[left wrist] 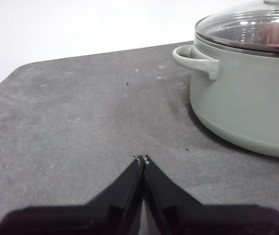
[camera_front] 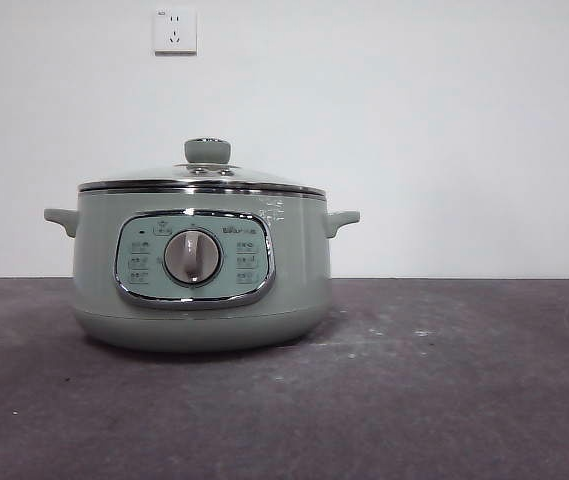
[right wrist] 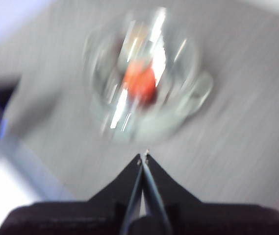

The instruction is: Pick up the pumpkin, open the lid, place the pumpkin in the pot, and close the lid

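The sage-green pot (camera_front: 199,270) stands on the dark table, left of centre, with the glass lid (camera_front: 202,178) resting on its rim. Through the lid, the orange pumpkin (right wrist: 140,82) shows inside the pot in the blurred right wrist view; a trace of orange also shows under the lid (left wrist: 257,27) in the left wrist view. My left gripper (left wrist: 143,159) is shut and empty, low over the table beside the pot (left wrist: 247,93). My right gripper (right wrist: 144,155) is shut and empty, high above the pot (right wrist: 144,93). Neither arm shows in the front view.
The dark grey table (camera_front: 444,380) stretches to the right of the pot. A white wall with two sockets (camera_front: 175,30) stands behind. The table's rounded edge (left wrist: 12,78) shows in the left wrist view.
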You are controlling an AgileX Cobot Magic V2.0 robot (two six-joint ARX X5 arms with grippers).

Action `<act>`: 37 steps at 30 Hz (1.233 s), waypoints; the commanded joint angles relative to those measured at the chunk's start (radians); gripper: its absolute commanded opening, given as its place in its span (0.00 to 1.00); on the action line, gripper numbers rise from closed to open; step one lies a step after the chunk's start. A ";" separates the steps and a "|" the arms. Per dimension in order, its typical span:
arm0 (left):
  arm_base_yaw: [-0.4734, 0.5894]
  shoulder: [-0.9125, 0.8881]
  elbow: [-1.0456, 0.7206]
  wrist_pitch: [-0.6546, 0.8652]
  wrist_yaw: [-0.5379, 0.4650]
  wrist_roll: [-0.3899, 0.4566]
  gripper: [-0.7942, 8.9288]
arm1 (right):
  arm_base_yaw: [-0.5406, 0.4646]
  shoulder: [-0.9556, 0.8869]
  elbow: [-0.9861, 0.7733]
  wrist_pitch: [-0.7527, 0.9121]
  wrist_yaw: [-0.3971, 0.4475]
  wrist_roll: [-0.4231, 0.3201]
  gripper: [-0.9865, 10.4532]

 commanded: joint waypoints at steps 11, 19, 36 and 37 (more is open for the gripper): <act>0.003 -0.003 -0.011 -0.011 0.002 -0.010 0.08 | -0.393 -0.646 -0.832 0.760 -0.103 0.003 0.09; 0.003 -0.003 -0.011 -0.011 0.002 -0.010 0.08 | -0.449 -0.852 -1.282 1.099 -0.100 0.004 0.09; 0.003 -0.003 -0.011 -0.011 0.002 -0.010 0.08 | -0.449 -1.148 -1.778 1.304 0.035 0.070 0.09; 0.003 -0.003 -0.011 -0.011 0.002 -0.010 0.08 | -0.449 -1.154 -1.780 1.294 0.036 0.070 0.09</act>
